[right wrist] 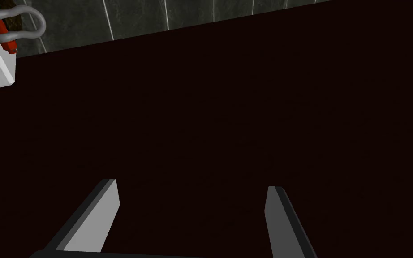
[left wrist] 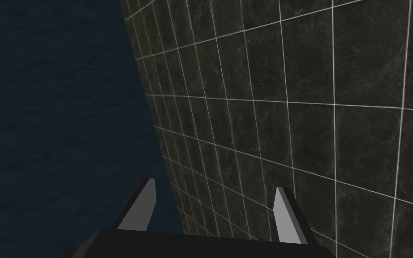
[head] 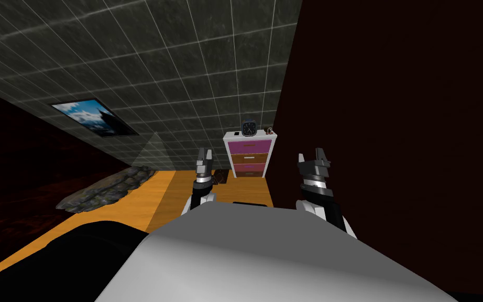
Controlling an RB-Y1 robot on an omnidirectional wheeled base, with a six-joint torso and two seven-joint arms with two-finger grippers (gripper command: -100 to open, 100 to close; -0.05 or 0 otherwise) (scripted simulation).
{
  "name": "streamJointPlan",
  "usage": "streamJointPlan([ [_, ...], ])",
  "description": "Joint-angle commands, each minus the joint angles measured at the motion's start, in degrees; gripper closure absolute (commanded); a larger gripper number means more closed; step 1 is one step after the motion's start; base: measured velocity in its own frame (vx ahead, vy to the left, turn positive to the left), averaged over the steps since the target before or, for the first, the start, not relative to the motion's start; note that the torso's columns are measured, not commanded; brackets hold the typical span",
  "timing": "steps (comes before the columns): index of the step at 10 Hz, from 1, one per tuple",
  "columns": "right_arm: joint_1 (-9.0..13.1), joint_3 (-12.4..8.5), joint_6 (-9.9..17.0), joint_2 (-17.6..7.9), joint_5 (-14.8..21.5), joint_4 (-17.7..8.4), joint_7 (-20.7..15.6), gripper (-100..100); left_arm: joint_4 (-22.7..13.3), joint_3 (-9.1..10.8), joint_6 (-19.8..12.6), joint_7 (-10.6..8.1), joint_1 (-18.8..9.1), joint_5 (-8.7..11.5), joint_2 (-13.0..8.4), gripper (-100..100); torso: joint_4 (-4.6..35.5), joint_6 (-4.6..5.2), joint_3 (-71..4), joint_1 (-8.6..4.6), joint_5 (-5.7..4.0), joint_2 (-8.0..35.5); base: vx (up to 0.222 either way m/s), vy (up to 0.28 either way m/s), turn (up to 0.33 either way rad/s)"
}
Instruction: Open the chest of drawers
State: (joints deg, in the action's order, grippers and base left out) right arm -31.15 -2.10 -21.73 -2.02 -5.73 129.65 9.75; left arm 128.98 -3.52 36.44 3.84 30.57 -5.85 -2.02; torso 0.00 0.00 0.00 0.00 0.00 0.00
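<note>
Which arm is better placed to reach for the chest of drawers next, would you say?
Right, marginally. The chest stands ahead between both open grippers, but the right gripper points near its white corner; the left gripper faces tiled wall.

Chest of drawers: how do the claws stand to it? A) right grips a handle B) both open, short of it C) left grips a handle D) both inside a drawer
B: left claw and right claw stand open and empty, with orange floor between them and the chest of drawers.
</note>
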Motion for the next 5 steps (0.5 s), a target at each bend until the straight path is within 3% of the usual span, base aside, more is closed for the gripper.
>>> streamJointPlan([
  [1, 0.0, 0.0, 0.0, 0.0, 0.0, 0.0, 0.0, 0, 0.0, 0.0, 0.0, 0.0, 0.0, 0.0, 0.0, 0, 2.35, 0.0, -4.67, 0.0, 0.0, 2.32, 0.0, 0.0, 0.0],
  [5, 0.0, 0.0, 0.0, 0.0, 0.0, 0.01, 0.0, 0, 0.01, 0.0, 0.0, 0.0, 0.0, 0.0, 0.0, 0, 18.46, 0.0, -36.92, 0.0, 0.0, 18.45, 0.0, 0.0, 0.0],
])
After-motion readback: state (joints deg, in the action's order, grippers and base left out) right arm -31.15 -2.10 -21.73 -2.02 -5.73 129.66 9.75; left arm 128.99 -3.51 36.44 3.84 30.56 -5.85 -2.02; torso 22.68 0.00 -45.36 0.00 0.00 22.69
